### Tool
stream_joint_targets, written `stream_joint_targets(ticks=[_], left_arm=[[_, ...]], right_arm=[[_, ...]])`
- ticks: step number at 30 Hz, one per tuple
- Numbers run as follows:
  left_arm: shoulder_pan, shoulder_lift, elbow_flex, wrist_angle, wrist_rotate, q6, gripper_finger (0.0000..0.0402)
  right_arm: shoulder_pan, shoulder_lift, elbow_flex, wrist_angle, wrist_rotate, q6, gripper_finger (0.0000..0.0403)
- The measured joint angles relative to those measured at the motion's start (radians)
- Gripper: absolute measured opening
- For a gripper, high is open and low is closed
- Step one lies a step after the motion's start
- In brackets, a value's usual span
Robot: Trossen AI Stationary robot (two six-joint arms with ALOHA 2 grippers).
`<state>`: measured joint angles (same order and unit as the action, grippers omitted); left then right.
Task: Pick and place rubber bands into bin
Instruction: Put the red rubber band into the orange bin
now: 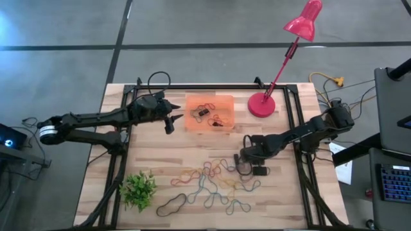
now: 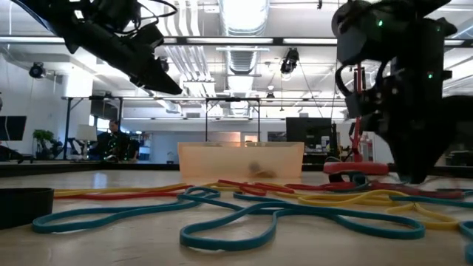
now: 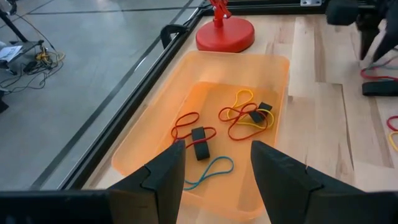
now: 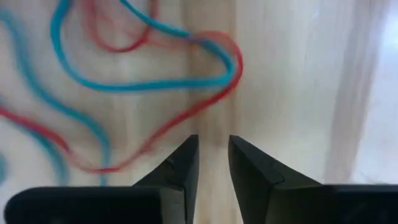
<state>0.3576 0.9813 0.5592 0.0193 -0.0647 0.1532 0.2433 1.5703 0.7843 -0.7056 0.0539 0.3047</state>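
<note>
Several rubber bands (image 1: pixel 215 183), red, yellow, blue and black, lie spread loosely on the wooden table near its front edge (image 2: pixel 222 222). The orange bin (image 1: pixel 209 98) stands at the back middle with a few bands (image 3: pixel 245 118) in it. My right gripper (image 1: pixel 244 168) points down at the right end of the pile. Its fingers (image 4: pixel 186 162) stand a narrow gap apart over bare wood, just short of a red band (image 4: pixel 186 118) and a blue band (image 4: pixel 155 84). My left gripper (image 3: pixel 217 162) hangs open just left of the bin, holding nothing.
A red lamp base (image 1: pixel 262 104) stands right of the bin, its arm leaning over the table's back edge. A small green plant (image 1: pixel 138 189) sits at the front left. A small black piece (image 1: pixel 259 171) lies just left of my right gripper. Dark frame rails run along both sides.
</note>
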Motion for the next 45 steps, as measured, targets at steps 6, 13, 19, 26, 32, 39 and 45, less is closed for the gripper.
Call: stream_joint_targets(ticks=[6,13,19,26,32,39,45], left_arm=[[0.0,0.0,-0.004,-0.001,0.0,-0.011,0.0167],[0.0,0.0,-0.01,0.0,0.0,-0.017,0.0167],[0.0,0.0,-0.01,-0.001,0.0,-0.017,0.0167],[0.0,0.0,-0.013,0.0,0.0,-0.017,0.0167],[0.0,0.0,-0.022,0.005,0.0,-0.019,0.0167],[0.0,0.0,-0.058,0.033,0.0,-0.02,0.0167],[0.0,0.0,-0.074,0.068,0.0,-0.019,0.0167]], right_arm=[[0.05,-0.031,-0.009,0.014,-0.032,0.049,0.0101],[0.074,-0.032,-0.015,0.055,-0.029,0.062,0.0118],[0.075,-0.039,-0.014,0.164,-0.029,0.022,0.0125],[0.075,-0.015,-0.015,0.207,-0.027,-0.007,0.0119],[0.075,0.043,-0.018,0.266,-0.019,-0.039,0.0113],[0.073,0.059,-0.015,0.272,-0.002,-0.042,0.0104],[0.067,0.059,-0.018,0.271,0.02,-0.083,0.0073]])
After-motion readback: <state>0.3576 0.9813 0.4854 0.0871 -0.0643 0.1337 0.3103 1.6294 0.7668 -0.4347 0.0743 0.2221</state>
